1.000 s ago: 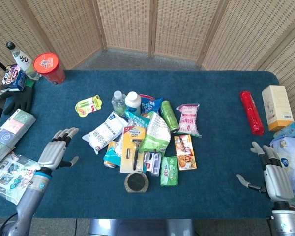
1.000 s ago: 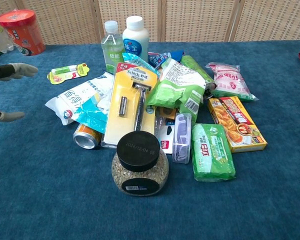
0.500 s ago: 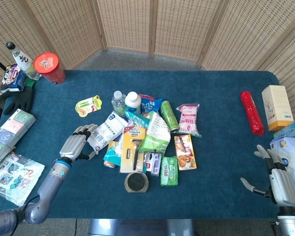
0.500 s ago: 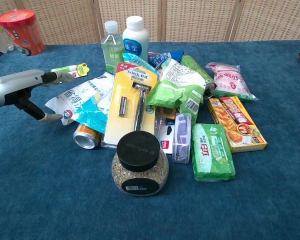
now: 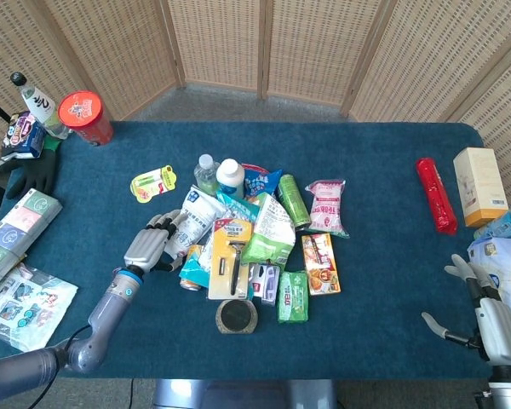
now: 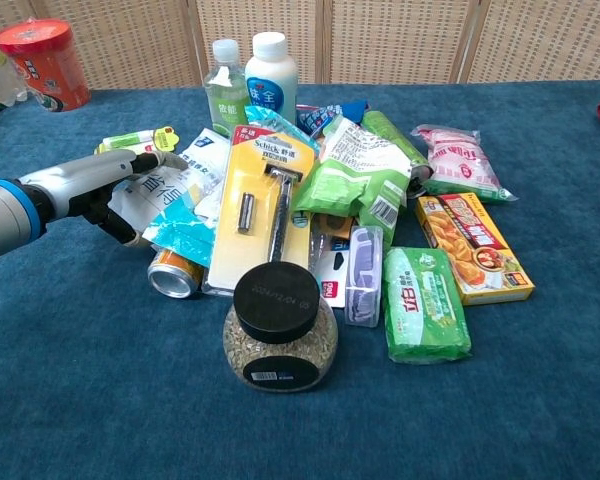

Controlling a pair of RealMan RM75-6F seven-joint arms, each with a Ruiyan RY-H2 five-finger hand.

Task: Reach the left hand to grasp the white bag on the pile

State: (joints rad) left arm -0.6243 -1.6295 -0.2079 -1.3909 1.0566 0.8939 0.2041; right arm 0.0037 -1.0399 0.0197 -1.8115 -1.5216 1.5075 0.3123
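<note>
Left hand (image 5: 150, 246) lies on the white bag (image 5: 192, 223) at the pile's left edge, fingers over its top, thumb under the near edge; likely closing, grip not confirmed. Advice: close on the bag's loose end only, keeping clear of the can (image 6: 174, 273) and razor pack (image 6: 260, 210). Right hand (image 5: 491, 317) spread, empty, near the table's right corner.

The desk (image 6: 100, 400) is covered in dark blue cloth, matt with a short, slightly fuzzy nap. The white bag (image 6: 175, 195) looks like thin plastic film, crinkled and faintly shiny. The left robot hand (image 6: 115, 185) has smooth grey-silver shells with a dull metallic sheen. The jar (image 6: 280, 335) is clear and glossy under a matt black lid. The razor pack (image 6: 260, 210) is yellow card under clear plastic. The drink can (image 6: 172, 275) is bright metal.
</note>
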